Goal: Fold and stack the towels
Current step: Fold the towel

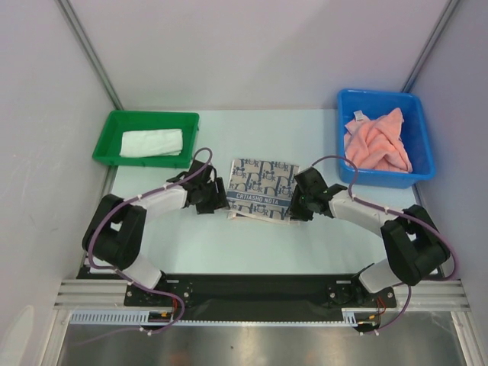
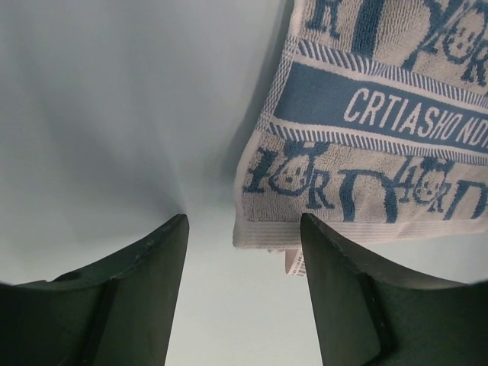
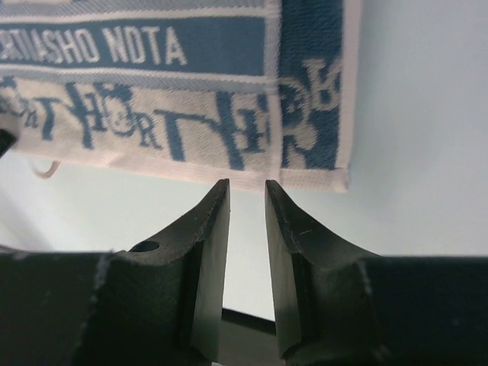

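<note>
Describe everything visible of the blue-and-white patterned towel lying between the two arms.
The blue-and-white patterned cloth towel looks like woven terry: pale ground, blue-grey cartoon figures, a blue band lettered CRTIASHO NDTA. It lies folded in layers, flat on the pale table, mid-table. A small tag pokes from its near edge. The left hand and right hand flank it; neither grips it.

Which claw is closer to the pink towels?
Right. The right gripper is a short way left of the pink towels; the left gripper lies farther left, beyond the patterned towel.
</note>
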You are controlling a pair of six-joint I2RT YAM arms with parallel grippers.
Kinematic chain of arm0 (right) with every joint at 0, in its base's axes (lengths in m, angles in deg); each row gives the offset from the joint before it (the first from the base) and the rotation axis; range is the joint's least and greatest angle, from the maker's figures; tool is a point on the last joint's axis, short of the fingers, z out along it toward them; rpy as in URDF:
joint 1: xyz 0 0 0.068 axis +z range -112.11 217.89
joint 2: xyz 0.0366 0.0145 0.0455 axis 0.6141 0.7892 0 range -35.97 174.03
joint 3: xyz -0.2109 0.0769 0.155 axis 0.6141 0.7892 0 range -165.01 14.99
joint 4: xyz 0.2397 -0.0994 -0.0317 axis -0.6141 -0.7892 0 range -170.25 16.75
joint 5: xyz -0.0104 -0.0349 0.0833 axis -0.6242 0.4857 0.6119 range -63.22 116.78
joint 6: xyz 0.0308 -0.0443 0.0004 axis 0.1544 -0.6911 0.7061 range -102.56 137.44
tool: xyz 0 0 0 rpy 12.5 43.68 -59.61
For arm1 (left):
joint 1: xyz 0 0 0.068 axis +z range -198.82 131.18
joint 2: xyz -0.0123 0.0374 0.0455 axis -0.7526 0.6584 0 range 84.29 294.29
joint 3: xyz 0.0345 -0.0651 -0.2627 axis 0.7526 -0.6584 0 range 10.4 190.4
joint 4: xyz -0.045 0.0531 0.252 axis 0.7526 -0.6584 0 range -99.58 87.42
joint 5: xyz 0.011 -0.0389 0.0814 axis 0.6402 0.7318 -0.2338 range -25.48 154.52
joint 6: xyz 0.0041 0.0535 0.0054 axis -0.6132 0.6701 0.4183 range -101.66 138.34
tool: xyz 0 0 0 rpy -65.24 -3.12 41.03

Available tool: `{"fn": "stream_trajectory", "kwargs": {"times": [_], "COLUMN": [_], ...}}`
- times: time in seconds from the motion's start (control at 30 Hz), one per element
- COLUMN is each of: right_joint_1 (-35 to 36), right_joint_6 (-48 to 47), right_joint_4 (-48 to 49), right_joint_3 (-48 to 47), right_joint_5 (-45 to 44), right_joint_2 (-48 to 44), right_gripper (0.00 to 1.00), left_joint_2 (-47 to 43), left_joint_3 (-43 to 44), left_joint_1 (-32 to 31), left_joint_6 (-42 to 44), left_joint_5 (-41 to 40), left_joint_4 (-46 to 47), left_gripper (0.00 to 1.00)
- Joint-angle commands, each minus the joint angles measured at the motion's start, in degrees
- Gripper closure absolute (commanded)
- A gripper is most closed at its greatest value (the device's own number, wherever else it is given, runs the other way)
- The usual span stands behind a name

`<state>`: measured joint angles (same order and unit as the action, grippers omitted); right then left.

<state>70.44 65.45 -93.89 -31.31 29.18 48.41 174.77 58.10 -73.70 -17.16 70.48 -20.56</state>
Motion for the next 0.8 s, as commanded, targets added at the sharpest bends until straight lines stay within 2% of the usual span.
{"fn": "stream_trajectory", "kwargs": {"times": [0.0,0.1,0.27,0.47,0.57,0.63,0.77], "right_joint_1": [1.1,1.54,1.72,2.25,2.42,2.42,2.42], "right_joint_6": [0.43,-0.46,-0.55,-0.46,-0.55,-0.81,-2.3], "right_joint_4": [-0.62,-1.59,-0.28,1.31,1.57,1.48,1.48], "right_joint_3": [-1.07,-1.6,-1.07,-0.19,0.07,-0.02,-0.8], "right_joint_5": [-6.07,-9.24,-7.93,-7.14,-7.4,-7.67,-8.28], "right_joint_2": [1.14,1.31,3.07,4.39,4.57,4.65,4.3], "right_gripper": [0.69,0.69,0.7,0.71,0.72,0.74,0.93], "left_joint_2": [1.19,1.37,2.51,3.12,3.04,3.13,3.04], "left_joint_3": [1.6,2.22,2.83,3.27,3.54,3.8,5.03], "left_joint_1": [0.27,0.36,0.54,0.54,0.54,0.54,0.63], "left_joint_6": [1.4,1.67,1.76,1.84,1.76,1.76,2.02], "left_joint_5": [-0.06,0.11,0.63,1.6,1.78,1.87,2.92], "left_joint_4": [1.54,1.37,1.45,1.54,1.45,1.1,0.32], "left_gripper": [0.34,0.35,0.38,0.47,0.58,0.72,0.97]}}
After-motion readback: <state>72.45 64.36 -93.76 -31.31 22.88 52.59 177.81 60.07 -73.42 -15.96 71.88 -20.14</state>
